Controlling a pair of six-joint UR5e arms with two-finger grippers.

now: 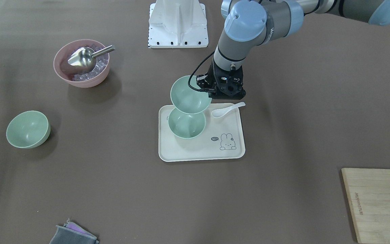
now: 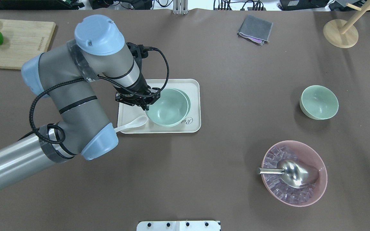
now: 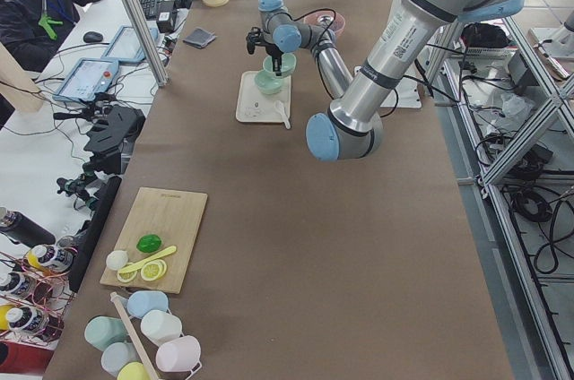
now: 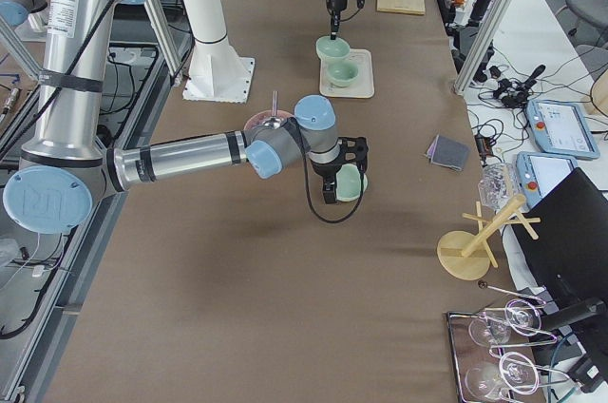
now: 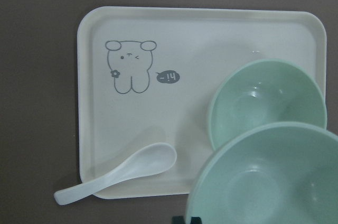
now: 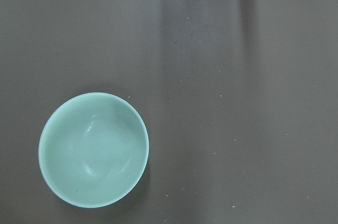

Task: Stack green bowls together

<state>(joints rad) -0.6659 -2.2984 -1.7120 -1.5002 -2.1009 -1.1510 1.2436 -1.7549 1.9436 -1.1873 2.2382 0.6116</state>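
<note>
Green is the colour of three bowls on the brown table (image 1: 300,135). The left tool (image 1: 212,96) is closed on the rim of one of them, the lifted bowl (image 1: 190,95), and holds it up in the air. This bowl hangs over the tray bowl (image 1: 186,124), which sits right way up on a cream tray (image 1: 201,154). From overhead, the lifted bowl hides most of the tray bowl, and only a thin edge peeks out. A white spoon (image 1: 227,109) lies on the tray just beside the two bowls, and its handle sticks out past the tray's edge.

The lone bowl (image 1: 27,129) sits by itself on the table, well apart from the tray, with its open side up. The right tool (image 4: 329,192) is near this bowl. It shows mainly in the side view, where its fingers overlap, so I cannot tell whether it is open or closed. Its own camera looks down on the lone bowl and the table around it.

A bigger pink bowl (image 1: 81,76) with a shiny metal scoop (image 1: 83,58) in it stands apart from the green bowls.
</note>
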